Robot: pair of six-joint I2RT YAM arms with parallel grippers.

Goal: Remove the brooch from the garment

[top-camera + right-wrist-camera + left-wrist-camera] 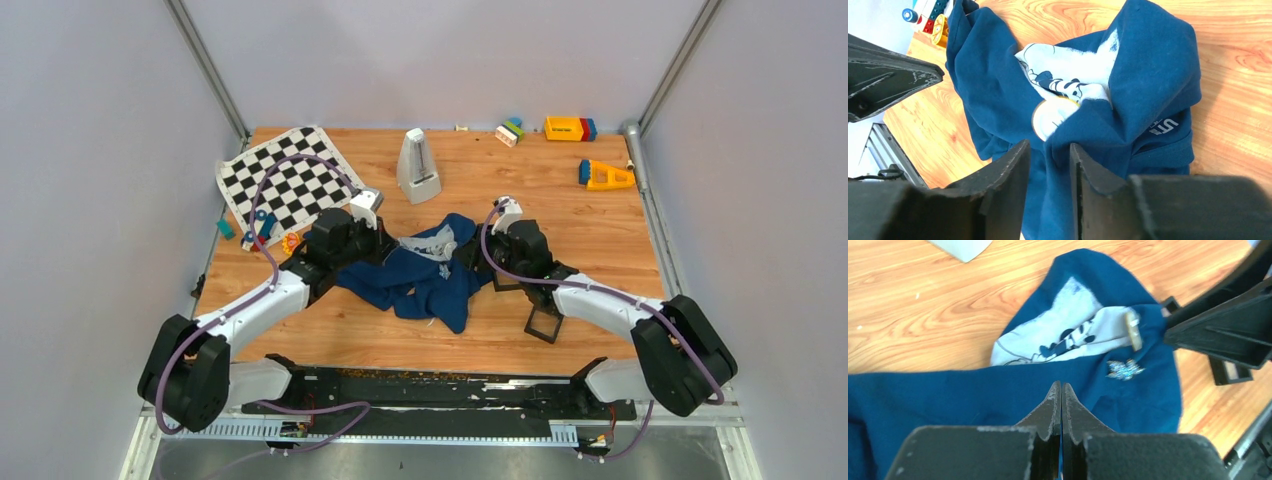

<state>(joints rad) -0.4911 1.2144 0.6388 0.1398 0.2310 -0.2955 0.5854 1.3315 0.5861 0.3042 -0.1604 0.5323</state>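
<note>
Looking from the arm end, risks first. R gripper [1049, 148]: jaws a little apart, and a ridge of shirt [1148, 75] sits in the gap. Can't tell if it bites cloth or just straddles it. If it shuts as is, my guess is it grabs cloth only, misses the brooch [1049, 116] and drags the whole shirt. Brooch is half under a blue fold, so a tip could shove it deeper or flip it out of sight.

L gripper [1061, 386]: jaws together, tips in the air above blue cloth. Can't tell if any cloth is pinched. If it isn't anchoring, shirt prob lifts w/ the brooch and the pin won't free. Soft cloth, so a hard tug may stretch or snag it. Black frame [545, 325] lies close by the R arm; a wide swing could knock it.

Position: brooch = small round piece, gold rim, pale face, at the lower edge of the Mickey print [1068, 65].
- **R wrist view:** just beyond the tips, nearer the finger at the view's left, not touching.
- **L wrist view:** edge-on, ahead and off to the right of the shut tips, apart from them, w/ the R gripper's black body just beside it.

A glittery bit [1124, 369] sits on the cloth just short of the brooch and could be taken for the target. Farther back, grey wedge [418, 168], chequered cloth [290, 180] and toys [570, 128] lie well apart.
</note>
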